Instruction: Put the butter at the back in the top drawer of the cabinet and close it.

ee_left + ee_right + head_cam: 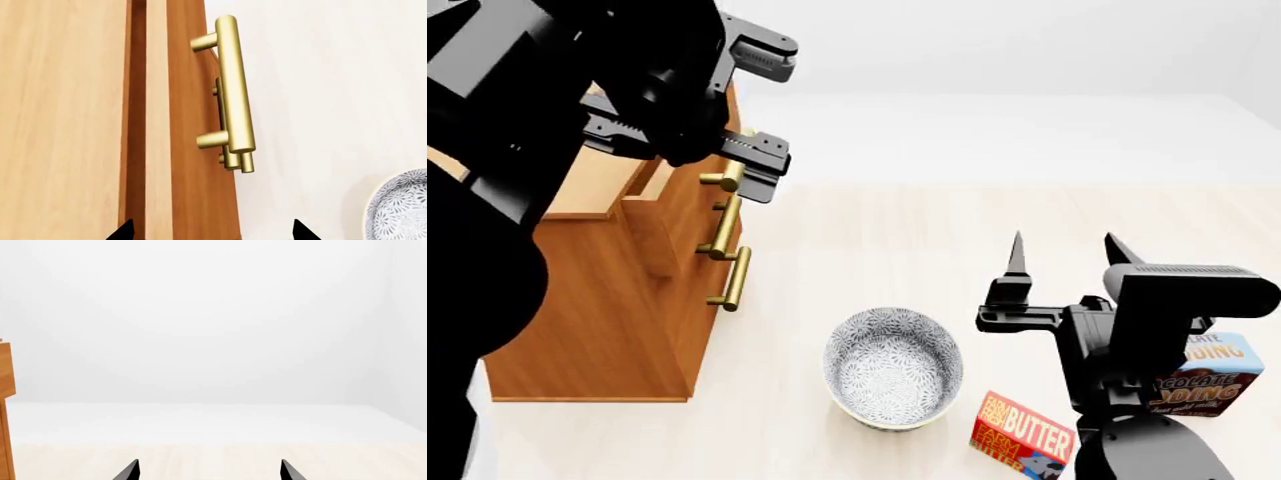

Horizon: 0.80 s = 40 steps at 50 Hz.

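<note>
Pale desk (868, 240) | top drawer (627, 185) ajar | left end effector (747, 110) spread above handle, empty | right end effector (1068, 262) spread, empty | butter (1024, 435) beside bowl (894, 368)

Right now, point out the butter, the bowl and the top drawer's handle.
butter (1024, 437): head view, on its orange-red lettered face.
bowl (893, 366): head view, on its patterned inside.
top drawer's handle (235, 85): left wrist view, on the middle of the brass bar.
</note>
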{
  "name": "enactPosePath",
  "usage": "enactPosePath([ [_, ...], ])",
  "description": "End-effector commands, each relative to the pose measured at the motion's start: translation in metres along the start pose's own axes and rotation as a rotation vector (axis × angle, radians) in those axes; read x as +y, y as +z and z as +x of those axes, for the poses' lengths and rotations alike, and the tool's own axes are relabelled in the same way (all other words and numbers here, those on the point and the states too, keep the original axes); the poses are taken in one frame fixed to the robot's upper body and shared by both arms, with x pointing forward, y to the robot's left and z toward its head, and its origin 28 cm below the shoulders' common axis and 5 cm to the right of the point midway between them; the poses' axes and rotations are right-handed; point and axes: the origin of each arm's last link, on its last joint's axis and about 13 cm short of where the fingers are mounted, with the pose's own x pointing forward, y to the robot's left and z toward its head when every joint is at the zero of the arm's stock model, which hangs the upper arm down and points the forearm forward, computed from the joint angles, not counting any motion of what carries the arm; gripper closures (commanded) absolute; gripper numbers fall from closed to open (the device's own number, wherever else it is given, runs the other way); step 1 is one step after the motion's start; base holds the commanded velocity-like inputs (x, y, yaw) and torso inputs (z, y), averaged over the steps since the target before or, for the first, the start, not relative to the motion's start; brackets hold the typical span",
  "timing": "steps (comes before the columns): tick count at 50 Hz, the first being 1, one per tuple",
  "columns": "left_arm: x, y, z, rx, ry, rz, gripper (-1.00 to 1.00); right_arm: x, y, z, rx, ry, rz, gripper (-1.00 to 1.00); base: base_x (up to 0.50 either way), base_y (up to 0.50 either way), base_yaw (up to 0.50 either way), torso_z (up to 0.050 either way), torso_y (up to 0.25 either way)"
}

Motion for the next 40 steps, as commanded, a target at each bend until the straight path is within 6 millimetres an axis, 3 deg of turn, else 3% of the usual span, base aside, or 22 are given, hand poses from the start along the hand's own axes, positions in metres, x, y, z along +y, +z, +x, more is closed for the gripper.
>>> enactPosePath([
  [1, -0.001, -0.002, 0.005, 0.014, 0.007, 0.0, -1.0, 0.0, 0.0, 0.0, 0.001, 0.001, 0.001, -1.0, 0.0, 0.0, 0.0, 0.0, 0.0],
  [40, 0.002, -0.012, 0.027, 0.079, 0.011, -0.053, -1.0, -0.001, -0.002, 0.0, 0.002, 0.005, 0.0, -1.0, 0.0, 0.0, 0.0, 0.0, 0.0],
])
